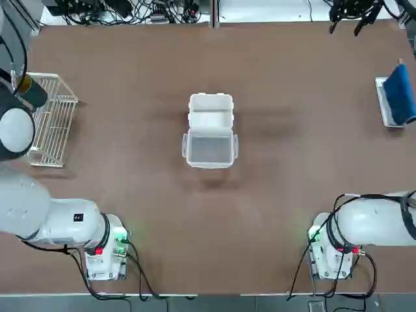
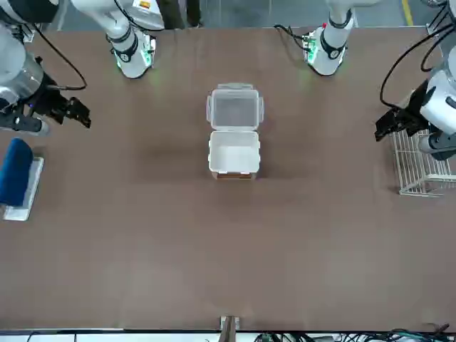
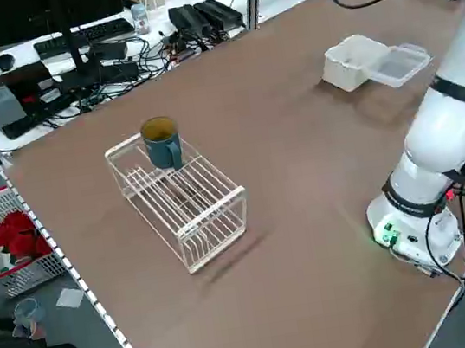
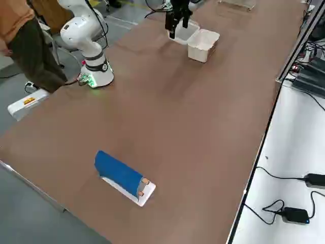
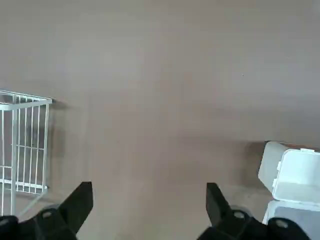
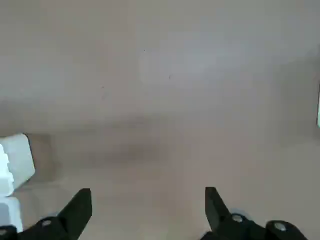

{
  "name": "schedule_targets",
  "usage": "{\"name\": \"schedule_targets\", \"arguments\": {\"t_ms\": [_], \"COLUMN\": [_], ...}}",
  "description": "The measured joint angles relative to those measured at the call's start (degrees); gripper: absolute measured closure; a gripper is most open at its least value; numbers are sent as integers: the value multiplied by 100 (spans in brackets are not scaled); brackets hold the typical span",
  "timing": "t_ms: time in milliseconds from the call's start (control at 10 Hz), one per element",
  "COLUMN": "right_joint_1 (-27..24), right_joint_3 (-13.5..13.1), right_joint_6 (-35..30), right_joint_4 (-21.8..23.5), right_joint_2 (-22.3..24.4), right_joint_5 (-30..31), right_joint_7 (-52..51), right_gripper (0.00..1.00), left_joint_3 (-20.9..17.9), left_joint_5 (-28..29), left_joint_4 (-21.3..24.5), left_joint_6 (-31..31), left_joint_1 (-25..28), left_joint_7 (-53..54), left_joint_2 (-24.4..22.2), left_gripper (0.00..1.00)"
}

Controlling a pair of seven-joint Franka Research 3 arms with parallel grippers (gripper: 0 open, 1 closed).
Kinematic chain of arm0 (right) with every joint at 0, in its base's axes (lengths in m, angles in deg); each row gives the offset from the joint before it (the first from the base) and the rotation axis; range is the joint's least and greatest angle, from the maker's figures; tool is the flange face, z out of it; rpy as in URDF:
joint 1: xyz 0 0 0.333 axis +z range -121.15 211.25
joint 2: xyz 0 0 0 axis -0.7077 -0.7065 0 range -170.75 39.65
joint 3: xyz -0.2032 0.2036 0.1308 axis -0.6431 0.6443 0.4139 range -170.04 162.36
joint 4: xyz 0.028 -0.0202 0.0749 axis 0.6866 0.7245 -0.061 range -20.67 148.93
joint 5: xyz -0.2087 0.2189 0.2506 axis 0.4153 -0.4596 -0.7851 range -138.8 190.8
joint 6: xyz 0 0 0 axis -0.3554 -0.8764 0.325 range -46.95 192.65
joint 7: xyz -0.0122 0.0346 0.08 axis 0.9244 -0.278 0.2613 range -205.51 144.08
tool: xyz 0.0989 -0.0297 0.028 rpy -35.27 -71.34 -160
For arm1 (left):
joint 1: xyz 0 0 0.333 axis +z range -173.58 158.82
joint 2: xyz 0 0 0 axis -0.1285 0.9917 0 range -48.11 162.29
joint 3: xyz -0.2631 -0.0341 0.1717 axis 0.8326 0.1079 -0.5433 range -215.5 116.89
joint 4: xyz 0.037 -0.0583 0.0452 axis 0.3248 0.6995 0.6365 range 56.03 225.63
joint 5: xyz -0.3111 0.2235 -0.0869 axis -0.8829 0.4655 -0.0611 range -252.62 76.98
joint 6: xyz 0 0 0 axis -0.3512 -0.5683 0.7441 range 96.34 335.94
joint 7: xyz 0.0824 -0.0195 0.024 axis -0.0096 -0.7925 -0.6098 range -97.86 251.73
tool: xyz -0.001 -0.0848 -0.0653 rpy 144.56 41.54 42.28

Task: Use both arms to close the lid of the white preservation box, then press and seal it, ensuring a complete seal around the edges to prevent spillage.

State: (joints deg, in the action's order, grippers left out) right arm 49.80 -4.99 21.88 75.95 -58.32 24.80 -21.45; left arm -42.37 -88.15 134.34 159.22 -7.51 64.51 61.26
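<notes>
Translucent plastic box (image 1: 210,116), lid (image 1: 209,149); matt brown table (image 1: 130,208).

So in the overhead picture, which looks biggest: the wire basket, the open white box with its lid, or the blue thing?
1. white box with its lid
2. wire basket, though an arm hides part of it
3. blue thing, partly cut off by the picture's edge

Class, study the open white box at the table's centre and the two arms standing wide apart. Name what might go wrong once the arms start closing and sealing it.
1. The white preservation box stands loose on the table; a one-sided push may slide it.
2. The lid lies flat open towards the robot; pressing one edge alone may leave the rim unsealed.
3. The open left gripper hovers beside the wire basket and may clip it when moving in.
</notes>
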Motion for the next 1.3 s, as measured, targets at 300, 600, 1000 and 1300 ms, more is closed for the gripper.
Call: {"name": "schedule_targets", "arguments": {"t_ms": [300, 600, 1000, 1300], "right_joint_1": [-210, -217, 20, 81], "right_joint_3": [2, 109, 1467, 2388], "right_joint_6": [-1, -11, 35, 593], "right_joint_4": [2, 91, 382, 923], "right_joint_2": [11, 19, 22, 18], "right_joint_5": [95, 53, -335, -701], "right_joint_7": [-572, 231, 3406, 5361], "right_gripper": [0, 0, 1, 1], "left_joint_3": [1, 0, -8, -40], "left_joint_5": [0, 0, 0, -1], "left_joint_4": [18, 21, 29, 34], "left_joint_6": [0, 0, 1, 5], "left_joint_1": [-34, -37, -43, -3], "left_joint_7": [-5, -6, -40, -127], "left_joint_2": [7, 12, 59, 145], "left_gripper": [0, 0, 0, 0]}}
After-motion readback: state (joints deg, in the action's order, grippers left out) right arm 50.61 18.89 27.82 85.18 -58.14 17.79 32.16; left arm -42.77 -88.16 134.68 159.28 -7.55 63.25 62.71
